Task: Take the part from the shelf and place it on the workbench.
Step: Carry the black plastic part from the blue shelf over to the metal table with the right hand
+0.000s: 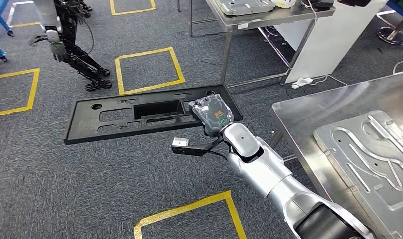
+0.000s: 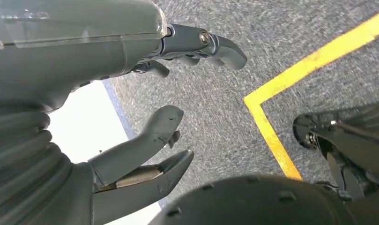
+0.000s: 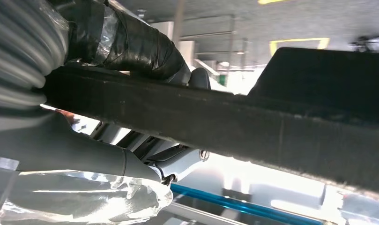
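Note:
A long flat black plastic part with several cut-outs hangs level over the carpet, held at one end by my right hand. In the right wrist view the part's dark edge crosses the picture with my right hand clamped around it, taped thumb on one side and fingers on the other. The steel workbench lies to the right of the part. My left hand hangs over the floor with fingers apart and nothing in them.
A grey metal fixture plate lies on the workbench. A second steel table stands behind, with cables and a white panel beside it. Another robot stands at the far left. Yellow tape squares mark the carpet.

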Available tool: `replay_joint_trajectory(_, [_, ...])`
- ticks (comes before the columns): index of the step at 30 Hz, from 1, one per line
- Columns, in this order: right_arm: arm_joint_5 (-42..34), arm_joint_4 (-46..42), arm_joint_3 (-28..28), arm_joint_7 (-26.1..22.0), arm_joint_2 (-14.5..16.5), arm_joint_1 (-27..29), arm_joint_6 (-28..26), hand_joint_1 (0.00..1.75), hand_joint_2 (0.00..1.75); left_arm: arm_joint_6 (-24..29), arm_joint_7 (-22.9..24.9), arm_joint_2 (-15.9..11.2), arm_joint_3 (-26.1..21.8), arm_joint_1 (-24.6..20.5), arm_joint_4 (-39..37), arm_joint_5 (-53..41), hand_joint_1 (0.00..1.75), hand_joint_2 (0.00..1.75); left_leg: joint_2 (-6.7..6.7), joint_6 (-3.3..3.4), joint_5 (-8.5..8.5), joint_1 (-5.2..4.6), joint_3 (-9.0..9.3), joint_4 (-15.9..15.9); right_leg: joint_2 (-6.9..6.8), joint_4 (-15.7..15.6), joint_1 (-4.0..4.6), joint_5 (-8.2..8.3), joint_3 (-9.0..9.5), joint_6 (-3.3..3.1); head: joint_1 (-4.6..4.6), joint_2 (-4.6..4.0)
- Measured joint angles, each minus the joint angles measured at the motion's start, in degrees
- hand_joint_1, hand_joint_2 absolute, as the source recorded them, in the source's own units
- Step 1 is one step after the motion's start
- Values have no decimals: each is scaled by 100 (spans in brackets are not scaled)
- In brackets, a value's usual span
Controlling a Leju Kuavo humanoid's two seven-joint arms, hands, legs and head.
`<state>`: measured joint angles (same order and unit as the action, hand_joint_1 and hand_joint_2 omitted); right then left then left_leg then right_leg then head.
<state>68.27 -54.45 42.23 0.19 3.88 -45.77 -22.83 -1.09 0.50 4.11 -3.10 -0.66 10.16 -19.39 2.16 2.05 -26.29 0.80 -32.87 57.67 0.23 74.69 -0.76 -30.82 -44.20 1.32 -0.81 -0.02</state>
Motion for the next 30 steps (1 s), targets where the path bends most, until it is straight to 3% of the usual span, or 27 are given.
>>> replay_joint_trajectory(2, [57, 3, 1, 30, -4, -27, 14, 168, 175, 0, 0, 1, 0, -4, 0, -14, 0, 175, 130, -27, -36, 0, 25, 22, -125, -654, -9, 356, 358, -2, -1, 0])
replay_joint_trajectory(4, [110, -8, 3, 66, -3, -107, 35, 168, 175, 0, -1, 2, 0, -1, 0, -25, 0, 175, 242, -82, -87, -30, 41, 61, -322, -1335, 36, 573, 720, -45, 1, 0])
replay_joint_trajectory(6, [160, -23, 5, 106, -6, -213, 74, 168, 175, 1, 0, 1, -2, -3, 0, -28, 0, 175, 344, -143, -120, -58, 57, 75, -348, -1507, 89, 568, 793, -104, 2, 1])
replay_joint_trajectory(8, [192, -38, 6, 148, -21, -313, 114, 168, 175, 3, 1, 0, -4, -30, 0, -29, 0, 175, 386, -205, -159, -42, 92, 80, -222, -1533, 76, 583, 802, -170, 2, 1])
replay_joint_trajectory(10, [217, -61, 7, 178, -34, -418, 149, 168, 175, 4, 6, -2, -7, -35, 0, -31, 0, 175, 161, -259, -349, -9, 5, 333, -109, -1570, 37, 609, 827, -248, 5, 1])
replay_joint_trajectory(12, [230, -75, 7, 192, -34, -513, 190, 168, 175, 3, 11, -3, -9, -15, 0, -31, 0, 175, -113, -289, -706, 13, -316, 1022, 8, -1579, 28, 620, 831, -296, 8, 1])
replay_joint_trajectory(14, [235, -77, 7, 204, -33, -554, 209, 168, 175, 3, 11, -3, -9, -7, 0, -32, 0, 175, -173, -304, -912, 16, -660, 1683, 146, -1571, 42, 619, 832, -306, 8, 0])
replay_joint_trajectory(15, [240, -77, 7, 209, -36, -560, 209, 168, 175, 3, 12, -4, -9, -3, 0, -33, 0, 175, -179, -303, -852, 16, -720, 1751, 222, -1562, 47, 618, 834, -306, 8, 1])
replay_joint_trajectory(17, [249, -77, 7, 214, -38, -565, 204, 168, 175, 6, 13, -7, -9, 5, 0, -33, 0, 175, -251, -283, -433, 25, -527, 1212, 384, -1534, 44, 609, 837, -295, 8, 1])
replay_joint_trajectory(19, [253, -77, 7, 215, -39, -585, 202, 168, 175, 8, 14, -13, -10, 20, 0, -33, 0, 175, -487, -254, -112, 43, -215, 468, 529, -1489, 40, 595, 811, -259, 7, 2])
replay_joint_trajectory(21, [266, -77, 7, 221, -39, -608, 205, 168, 175, 9, 14, -17, -11, 19, 0, -33, 0, 175, -621, -225, -75, 37, -99, 198, 649, -1469, 25, 608, 759, -192, 8, 1])
replay_joint_trajectory(23, [290, -77, 6, 231, -50, -615, 213, 168, 175, 9, 14, -16, -12, -10, 0, -36, 0, 175, -516, -170, -48, 34, -83, 159, 734, -1486, 9, 636, 726, -116, 10, 0])
replay_joint_trajectory(25, [309, -78, 6, 241, -69, -624, 223, 168, 175, 10, 14, -16, -13, -28, 0, -39, 0, 175, -375, -85, -4, 49, -59, 91, 502, -1348, 35, 526, 652, -59, 4, 0])
replay_joint_trajectory(27, [316, -78, 7, 252, -78, -634, 237, 168, 175, 13, 14, -19, -13, -13, 0, -40, 0, 175, -232, -24, 13, 38, -52, 54, 139, -774, 49, 193, 387, -21, -7, 1])
replay_joint_trajectory(29, [322, -74, 7, 263, -88, -629, 257, 168, 175, 13, 14, -20, -14, 5, 0, -41, 0, 175, -85, -6, 3, 25, -55, 57, 24, -72, 23, -89, 55, 11, -11, 1])
replay_joint_trajectory(30, [329, -69, 7, 266, -98, -623, 269, 168, 175, 13, 14, -19, -15, 8, 0, -41, 0, 175, -14, -7, -5, 25, -51, 59, 10, 61, 11, -89, -5, 24, -11, 1])
